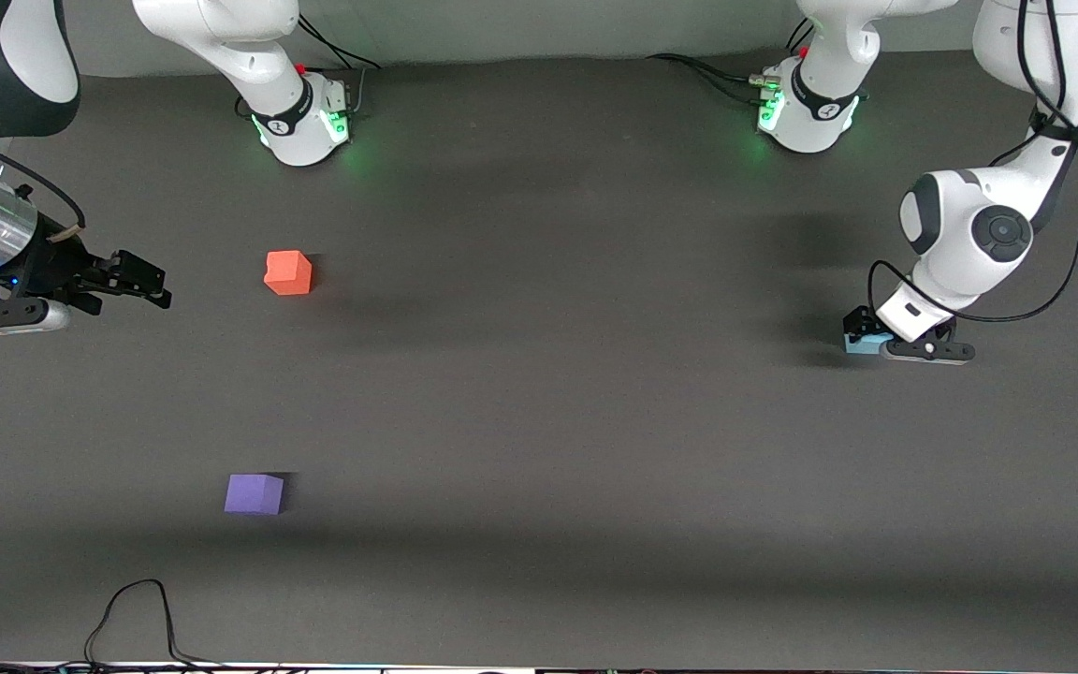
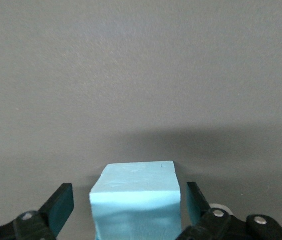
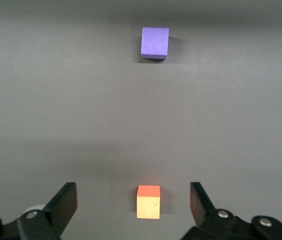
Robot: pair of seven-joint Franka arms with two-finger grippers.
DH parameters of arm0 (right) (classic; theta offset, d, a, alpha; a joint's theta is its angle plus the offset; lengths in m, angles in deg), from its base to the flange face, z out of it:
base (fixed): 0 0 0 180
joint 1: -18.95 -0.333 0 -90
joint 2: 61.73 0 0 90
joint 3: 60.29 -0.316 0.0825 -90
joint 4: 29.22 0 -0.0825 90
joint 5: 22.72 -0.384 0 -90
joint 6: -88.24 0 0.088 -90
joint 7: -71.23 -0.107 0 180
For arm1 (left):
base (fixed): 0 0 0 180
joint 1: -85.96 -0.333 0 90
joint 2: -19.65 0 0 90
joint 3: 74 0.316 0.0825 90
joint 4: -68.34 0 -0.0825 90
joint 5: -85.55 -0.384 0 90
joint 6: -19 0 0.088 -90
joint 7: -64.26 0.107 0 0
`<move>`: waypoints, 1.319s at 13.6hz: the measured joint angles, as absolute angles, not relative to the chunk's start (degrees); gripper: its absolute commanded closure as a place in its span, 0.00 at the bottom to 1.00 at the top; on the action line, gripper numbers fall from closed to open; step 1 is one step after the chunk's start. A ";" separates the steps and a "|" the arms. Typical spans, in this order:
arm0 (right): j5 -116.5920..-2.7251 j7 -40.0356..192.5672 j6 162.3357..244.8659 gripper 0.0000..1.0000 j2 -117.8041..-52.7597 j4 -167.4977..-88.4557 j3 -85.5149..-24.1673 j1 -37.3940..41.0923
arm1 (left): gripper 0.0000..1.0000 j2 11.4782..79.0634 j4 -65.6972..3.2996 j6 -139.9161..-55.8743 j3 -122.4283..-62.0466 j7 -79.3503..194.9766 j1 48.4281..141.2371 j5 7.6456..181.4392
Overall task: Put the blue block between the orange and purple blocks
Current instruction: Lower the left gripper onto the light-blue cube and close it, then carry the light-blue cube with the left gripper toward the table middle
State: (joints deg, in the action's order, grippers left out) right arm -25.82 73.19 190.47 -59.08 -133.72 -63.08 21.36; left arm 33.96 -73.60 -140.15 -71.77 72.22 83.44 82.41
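Blue block [image 1: 861,344], right of frame on the tabletop [image 1: 558,393]; left gripper [image 2: 131,207] low astride it, fingers [image 2: 60,206] spread, clear of both faces, set for a grasp; orange block [image 1: 288,272] and purple block [image 1: 254,493] left of centre, well apart, leaving a slot; right gripper [image 1: 141,281] waits at left edge, fingers released.

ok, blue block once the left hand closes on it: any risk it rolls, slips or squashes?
Probably won't roll: the blue block is a flat-faced cube sitting square on the table. Slip looks unlikely, since its surface is matte and the left hand stands open with a finger on either side. It may dent slightly; its top looks soft and uneven.
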 measured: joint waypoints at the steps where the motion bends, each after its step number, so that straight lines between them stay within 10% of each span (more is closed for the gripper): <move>1: -25.82 73.21 190.47 0.00 -59.08 -133.72 -63.09 21.35 | 0.32 34.11 -73.60 -140.27 -71.82 72.22 83.44 82.41; 3: -25.82 73.23 190.47 0.00 -59.08 -133.72 -63.10 21.35 | 0.73 34.10 -73.60 -140.28 -71.82 72.22 83.44 82.41; 10: -25.81 73.26 190.47 0.00 -59.08 -133.72 -63.10 21.34 | 0.74 33.52 -71.90 -137.31 -71.88 72.17 83.44 82.44; 18: -25.81 73.28 190.47 0.00 -59.08 -133.74 -63.10 21.34 | 0.73 28.22 -48.81 -99.39 -75.67 63.95 86.32 82.91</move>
State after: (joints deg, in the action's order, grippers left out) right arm -25.81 73.28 190.47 -59.08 -133.74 -63.10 21.34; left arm 28.22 -48.81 -99.39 -75.67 63.95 86.32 82.91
